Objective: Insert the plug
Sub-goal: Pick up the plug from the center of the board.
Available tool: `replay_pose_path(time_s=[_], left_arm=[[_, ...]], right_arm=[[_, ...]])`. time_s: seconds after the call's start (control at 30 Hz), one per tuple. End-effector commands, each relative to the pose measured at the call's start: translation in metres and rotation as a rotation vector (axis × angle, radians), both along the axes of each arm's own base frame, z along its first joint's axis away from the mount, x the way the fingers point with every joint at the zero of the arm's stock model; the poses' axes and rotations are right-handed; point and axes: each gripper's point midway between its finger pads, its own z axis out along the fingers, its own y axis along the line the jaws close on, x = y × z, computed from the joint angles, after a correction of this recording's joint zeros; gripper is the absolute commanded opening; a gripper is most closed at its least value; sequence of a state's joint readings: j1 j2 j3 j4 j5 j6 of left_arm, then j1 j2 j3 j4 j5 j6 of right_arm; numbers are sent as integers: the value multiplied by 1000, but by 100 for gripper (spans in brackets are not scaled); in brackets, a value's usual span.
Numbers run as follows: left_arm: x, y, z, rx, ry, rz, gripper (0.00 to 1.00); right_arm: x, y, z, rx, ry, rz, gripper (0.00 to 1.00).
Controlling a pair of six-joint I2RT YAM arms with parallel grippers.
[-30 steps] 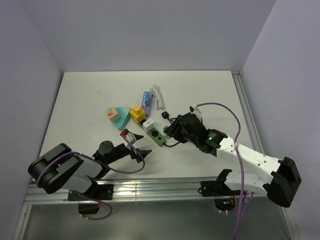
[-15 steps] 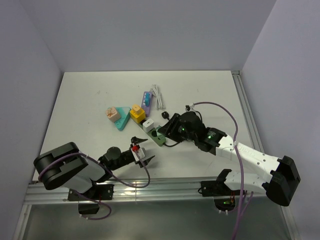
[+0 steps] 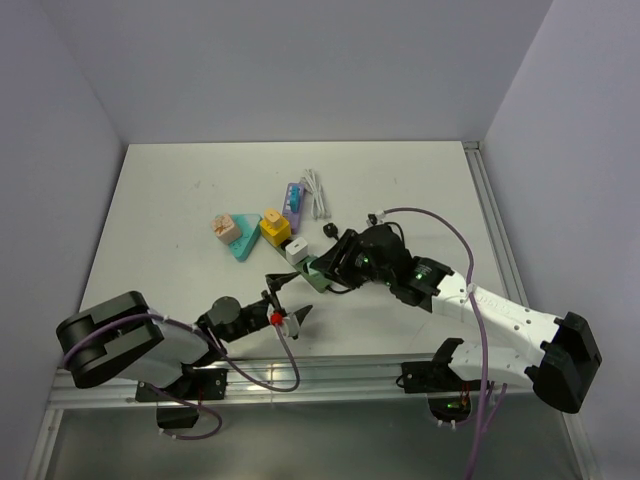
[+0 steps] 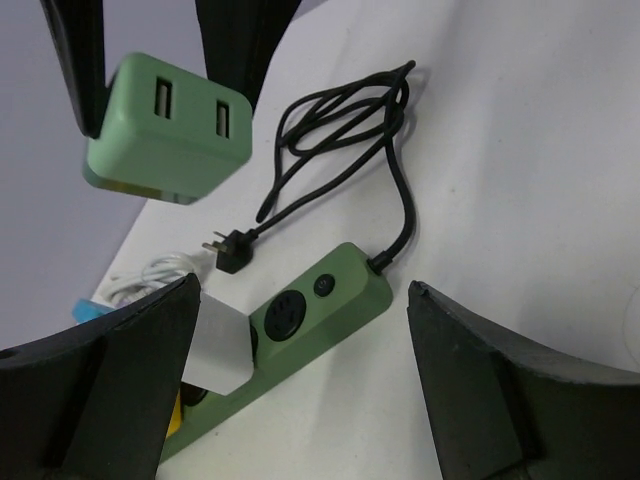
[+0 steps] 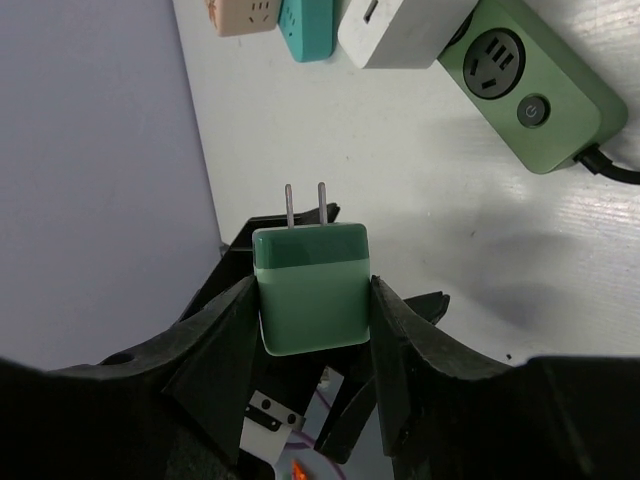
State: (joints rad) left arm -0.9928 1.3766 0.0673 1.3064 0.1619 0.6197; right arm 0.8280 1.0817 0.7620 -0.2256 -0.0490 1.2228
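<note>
My right gripper (image 5: 312, 300) is shut on a green two-prong charger plug (image 5: 312, 285), prongs pointing away. In the top view the right gripper (image 3: 333, 262) hovers over the near end of the green power strip (image 3: 320, 276). The strip (image 5: 520, 80) has a free socket and a power button beside a white adapter (image 5: 400, 25) plugged into it. The left wrist view shows the plug (image 4: 165, 130) held above the strip (image 4: 310, 315). My left gripper (image 3: 288, 298) is open and empty, low near the front edge, facing the strip (image 4: 300, 400).
The strip's black cord (image 4: 340, 130) and black plug (image 4: 232, 250) lie behind it. A yellow block (image 3: 275, 228) sits on the strip's far end, and a teal triangle adapter (image 3: 243, 242), a peach adapter (image 3: 226, 228), a purple-blue piece (image 3: 293, 197) and a white cable (image 3: 318, 192) lie behind the strip.
My right gripper has moved left with the plug, over the strip's near end. My left gripper has turned almost in place, staying open.
</note>
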Motion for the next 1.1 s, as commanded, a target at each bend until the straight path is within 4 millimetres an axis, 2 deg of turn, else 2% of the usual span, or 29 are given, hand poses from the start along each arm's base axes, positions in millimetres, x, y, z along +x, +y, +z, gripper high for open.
replay_pose_path(time_s=[0.0, 0.17, 0.3, 0.43, 0.53, 0.63, 0.73, 0.8, 0.93, 1.03, 1.07], left_arm=[[-8, 14, 145, -430, -382, 26, 91], [-9, 14, 156, -433, -400, 32, 91], [-11, 14, 165, -441, -445, 35, 89], [-12, 3, 161, -392, -441, -3, 86], [-14, 3, 161, -383, -456, -11, 81], [-15, 0, 160, -367, -461, -21, 63], [-17, -5, 155, -346, -444, -47, 56], [-17, -4, 155, -348, -447, -41, 48], [-12, -2, 156, -357, -444, -10, 43], [-10, -3, 153, -349, -435, -4, 36], [-8, -3, 153, -350, -428, 7, 32]], right_arm=[[-9, 4, 7, 44, 8, 19, 24], [-15, 0, 1, 48, 38, 2, 24], [-22, 6, -3, 69, 69, 25, 24], [-27, 11, -1, 92, 85, 39, 23], [-27, 13, 1, 101, 87, 38, 23], [-28, 14, 0, 88, 98, 40, 23], [-27, 16, 5, 99, 92, 40, 23], [-27, 17, 7, 115, 95, 39, 23], [-28, 19, 10, 127, 90, 48, 23], [-30, 22, 13, 138, 86, 63, 31], [-30, 23, 14, 141, 78, 68, 46]])
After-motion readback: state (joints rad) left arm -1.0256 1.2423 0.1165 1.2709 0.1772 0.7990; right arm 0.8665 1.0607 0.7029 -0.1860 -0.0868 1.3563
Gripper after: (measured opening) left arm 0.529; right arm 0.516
